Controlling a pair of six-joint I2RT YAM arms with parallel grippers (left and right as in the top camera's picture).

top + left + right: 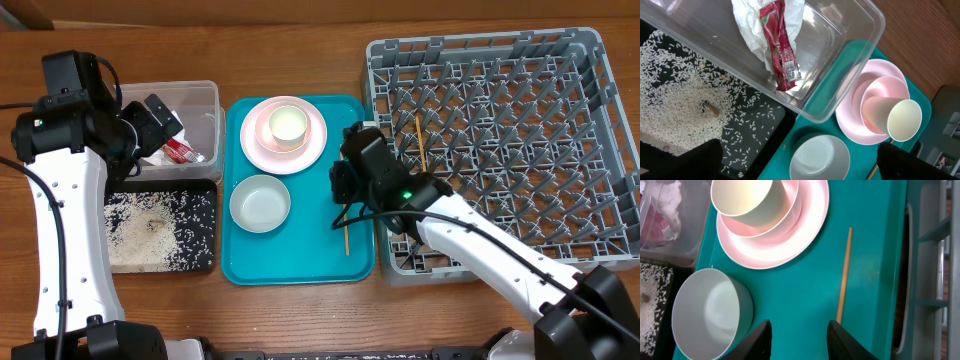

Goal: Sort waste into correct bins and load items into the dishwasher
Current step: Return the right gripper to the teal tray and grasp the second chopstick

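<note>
Grey rack [480, 42]: at the right; one chopstick [420, 140] laid among its pegs.
Teal tray [300, 260]: centre.
Black tray [212, 225]: near left, strewn with rice [150, 225].
Clear tub [205, 105]: far left; napkin [747, 20] and red packet [780, 47] contained.
Left gripper [157, 122]: wide open, empty, over the tub.
Right gripper [800, 340]: part-open, nothing gripped.
Pink plate [255, 145]: far on the tray, cup [287, 123] stacked.
White bowl [260, 203]: near left on it.
Second chopstick [843, 275]: laid by the right fingers.

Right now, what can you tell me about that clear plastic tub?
The clear tub is a see-through plastic rectangle with rounded corners, sitting upright on the table beside the black tray of rice and the teal tray. Inside lie a crumpled white napkin and, on top of it, a red sauce packet.
</note>
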